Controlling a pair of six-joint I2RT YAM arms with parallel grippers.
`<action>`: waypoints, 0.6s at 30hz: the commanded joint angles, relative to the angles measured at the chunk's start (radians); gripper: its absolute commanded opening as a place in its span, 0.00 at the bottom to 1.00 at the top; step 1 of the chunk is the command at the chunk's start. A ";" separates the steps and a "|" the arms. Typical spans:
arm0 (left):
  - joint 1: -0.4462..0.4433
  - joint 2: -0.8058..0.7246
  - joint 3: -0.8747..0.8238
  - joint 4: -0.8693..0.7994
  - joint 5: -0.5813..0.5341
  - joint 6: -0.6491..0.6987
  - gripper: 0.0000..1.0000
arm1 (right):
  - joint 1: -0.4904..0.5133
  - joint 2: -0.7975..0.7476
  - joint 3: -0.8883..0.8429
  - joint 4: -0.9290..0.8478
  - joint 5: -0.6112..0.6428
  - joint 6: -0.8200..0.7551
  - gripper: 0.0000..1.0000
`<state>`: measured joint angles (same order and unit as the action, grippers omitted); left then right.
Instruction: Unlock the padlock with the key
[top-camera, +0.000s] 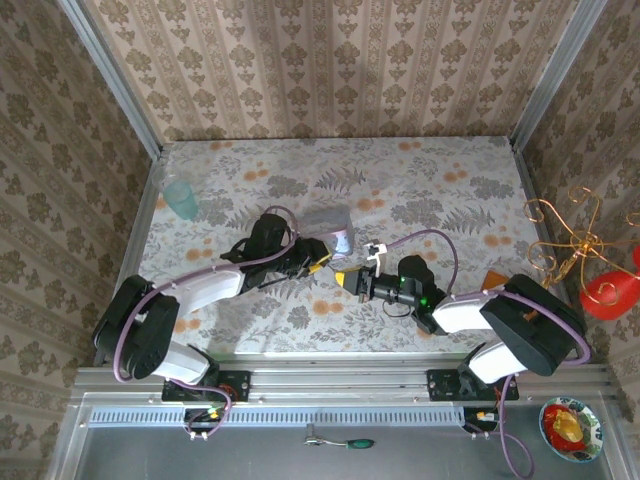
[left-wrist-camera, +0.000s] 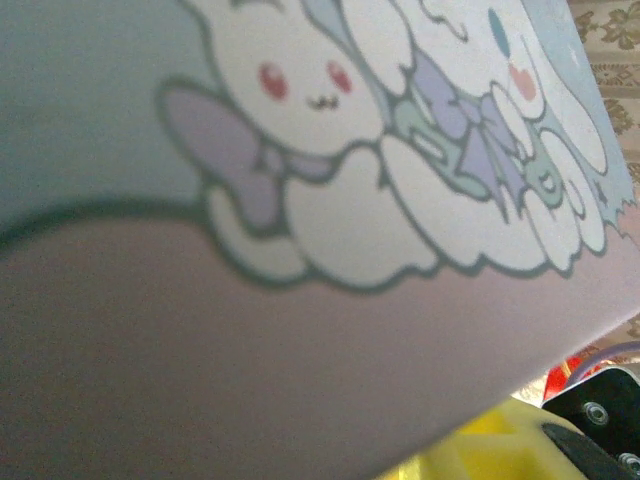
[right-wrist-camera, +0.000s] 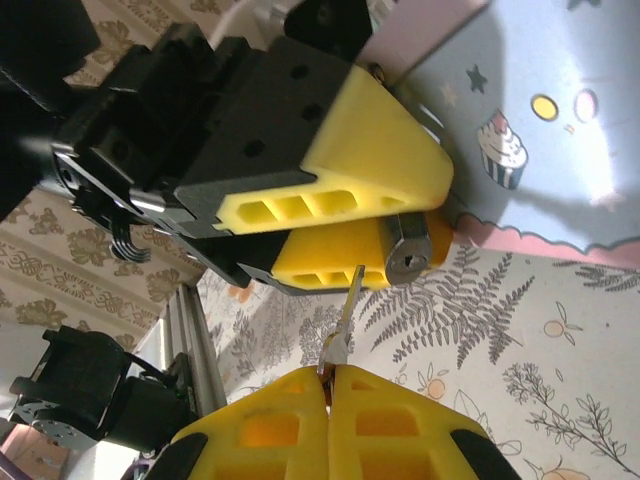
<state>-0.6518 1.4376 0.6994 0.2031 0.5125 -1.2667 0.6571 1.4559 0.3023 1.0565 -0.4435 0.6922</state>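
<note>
My right gripper (right-wrist-camera: 330, 388) is pinching the key (right-wrist-camera: 346, 300), my left gripper (right-wrist-camera: 400, 218) the padlock (right-wrist-camera: 410, 256). It should be going in straight.

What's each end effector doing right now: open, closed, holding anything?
Left end effector: closed on the padlock.
Right end effector: closed on the key.
</note>
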 joint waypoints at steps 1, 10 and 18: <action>0.007 -0.043 -0.007 0.082 0.050 -0.036 0.21 | 0.004 -0.036 -0.011 -0.006 0.031 -0.070 0.00; 0.012 -0.052 -0.028 0.137 0.069 -0.077 0.20 | -0.001 -0.050 -0.009 -0.019 0.024 -0.098 0.00; 0.029 -0.077 -0.058 0.161 0.072 -0.094 0.20 | -0.009 -0.048 -0.028 -0.014 0.003 -0.129 0.00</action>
<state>-0.6331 1.3964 0.6445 0.2848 0.5556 -1.3476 0.6544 1.4250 0.2897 1.0431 -0.4370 0.6006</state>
